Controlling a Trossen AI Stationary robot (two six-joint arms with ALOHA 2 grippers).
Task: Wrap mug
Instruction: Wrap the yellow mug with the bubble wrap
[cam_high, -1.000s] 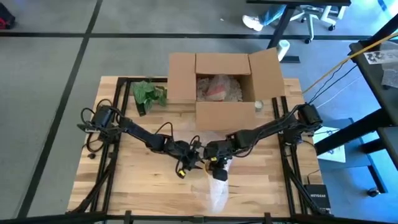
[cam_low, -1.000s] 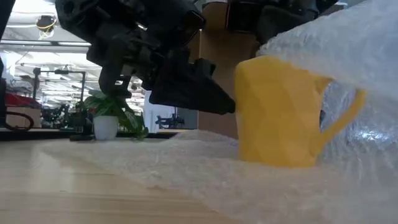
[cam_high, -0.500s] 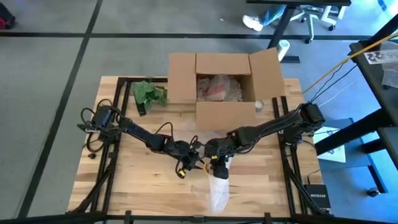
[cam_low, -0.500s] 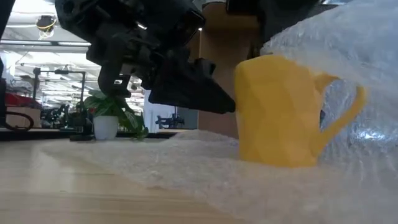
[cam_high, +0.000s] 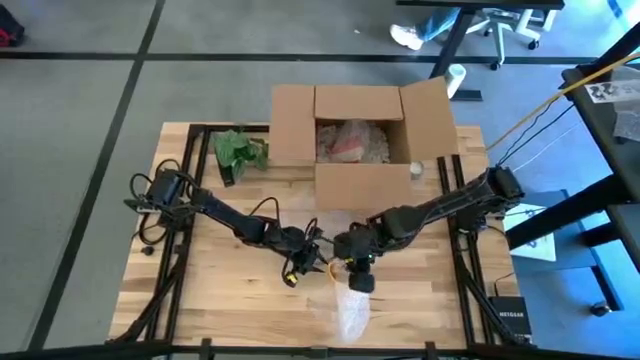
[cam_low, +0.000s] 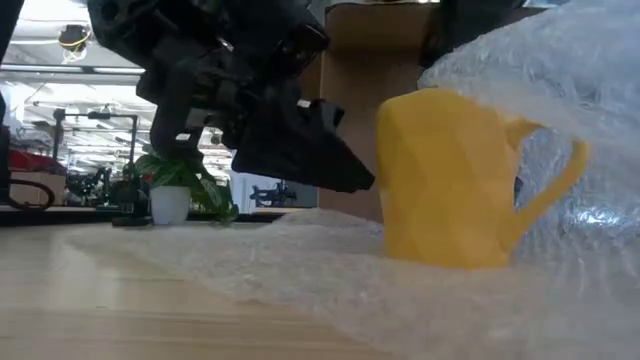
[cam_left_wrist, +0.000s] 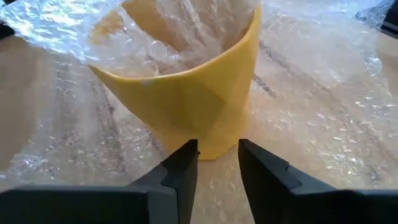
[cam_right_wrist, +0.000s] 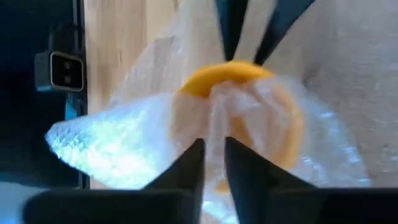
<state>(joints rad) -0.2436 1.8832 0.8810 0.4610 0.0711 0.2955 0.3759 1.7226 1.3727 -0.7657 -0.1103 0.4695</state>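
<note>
A yellow mug (cam_low: 450, 180) stands upright on a sheet of bubble wrap (cam_low: 300, 270) spread over the table's near middle. One part of the sheet rises on the mug's right side and drapes over its mouth (cam_left_wrist: 161, 37). My right gripper (cam_right_wrist: 214, 146) hovers above the mug (cam_right_wrist: 249, 81), its fingers a little apart. My left gripper (cam_left_wrist: 217, 149) stays low at the mug's left side (cam_left_wrist: 193, 106), its fingers a narrow gap apart with nothing between them. Whether the fingertips touch the mug's base, I cannot tell. My right gripper holds nothing between its two fingers, coming from above and pointing down at the mug's mouth. The wrap lies over the rim and runs down the mug's right side to the table.
An open cardboard box (cam_high: 360, 140) with packing material inside stands behind the work area at the far middle. A green plant in a white pot (cam_high: 238, 152) sits at the far left. Bare wooden tabletop (cam_high: 210, 290) lies to the near left.
My right gripper has moved a little toward the table's near edge without the wrap in its fingers, leaving the drape over the mug's mouth in place. The mug has stayed in place.
</note>
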